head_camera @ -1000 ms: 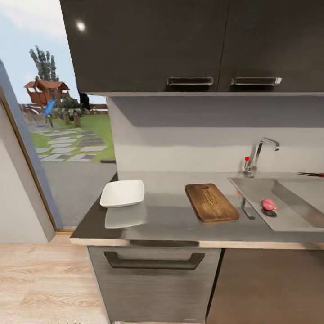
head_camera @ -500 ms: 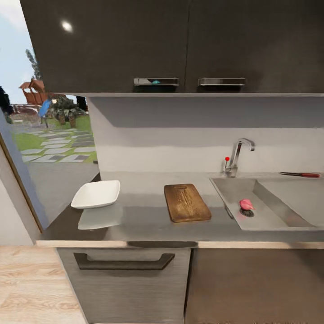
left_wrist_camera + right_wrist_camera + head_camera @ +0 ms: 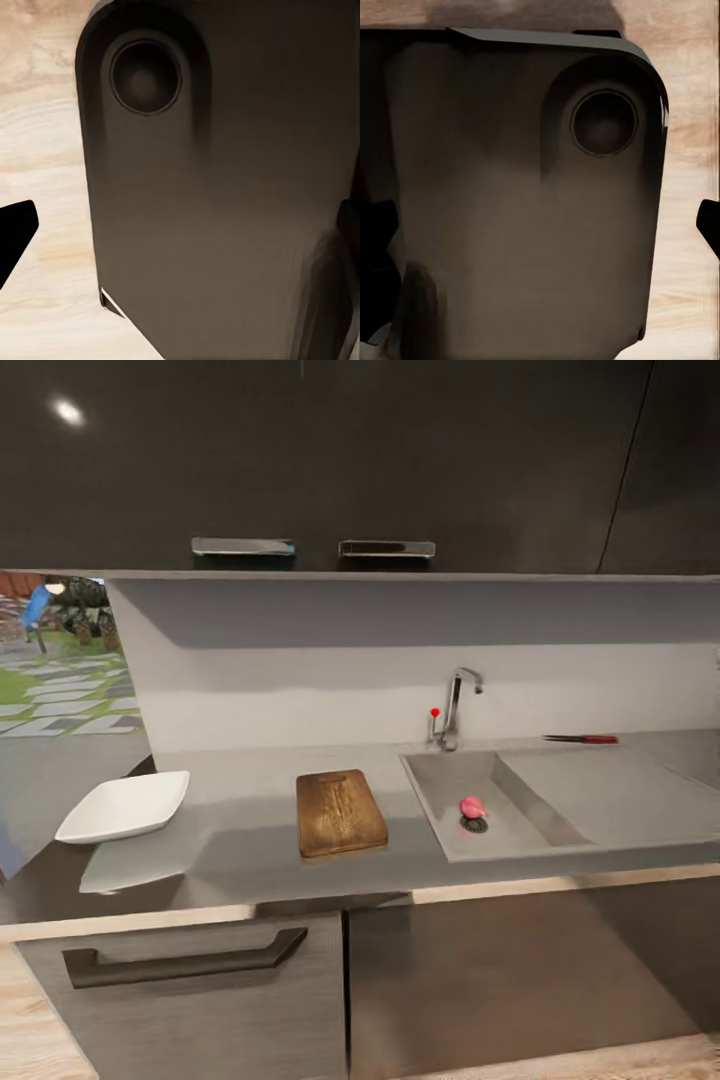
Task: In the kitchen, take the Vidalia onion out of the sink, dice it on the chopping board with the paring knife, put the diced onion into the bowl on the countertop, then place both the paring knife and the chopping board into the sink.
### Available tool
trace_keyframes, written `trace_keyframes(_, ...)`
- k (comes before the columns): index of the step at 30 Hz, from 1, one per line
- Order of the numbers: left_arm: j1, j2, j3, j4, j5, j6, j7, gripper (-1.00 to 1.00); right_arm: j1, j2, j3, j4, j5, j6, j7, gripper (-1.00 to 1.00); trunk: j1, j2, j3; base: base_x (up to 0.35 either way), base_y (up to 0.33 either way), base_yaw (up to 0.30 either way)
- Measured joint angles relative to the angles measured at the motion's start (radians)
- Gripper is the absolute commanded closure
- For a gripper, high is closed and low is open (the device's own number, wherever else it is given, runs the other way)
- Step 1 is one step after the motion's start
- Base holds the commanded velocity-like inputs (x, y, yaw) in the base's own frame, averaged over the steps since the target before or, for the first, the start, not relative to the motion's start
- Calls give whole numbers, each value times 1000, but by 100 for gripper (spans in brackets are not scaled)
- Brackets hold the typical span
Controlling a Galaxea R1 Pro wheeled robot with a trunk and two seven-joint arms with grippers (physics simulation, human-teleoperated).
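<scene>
The pink-red Vidalia onion lies in the sink beside the round drain, below the chrome tap. Left of the basin, the brown chopping board rests flat on the grey countertop. Near the worktop's left end sits the white bowl. The red-handled paring knife lies by the back wall behind the drainboard. In the wrist views, my left gripper and right gripper hang open over my dark base and the wood floor, holding nothing.
Dark wall cabinets hang above the worktop. Below it are a grey drawer with a dark handle and a plain cabinet front. An opening onto a garden lies at the far left. A tiny red tap knob stands beside the tap.
The whole picture has slid left as the camera turned and shifted right; more of the drainboard and the knife now show. Bowl, board, onion and knife have not moved.
</scene>
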Motion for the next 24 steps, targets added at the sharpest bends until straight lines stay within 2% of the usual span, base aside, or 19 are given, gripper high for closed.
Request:
trace_keyframes(6,0,0,-1,2,0,-39,1,-100,0,0,1,0,0,0,0,-100,0,0,1,0,-337,-20)
trace_keyframes(24,0,1,0,2,0,-46,1,-100,0,3,2,0,3,-2,-4,-100,0,0,1,0,-342,-1)
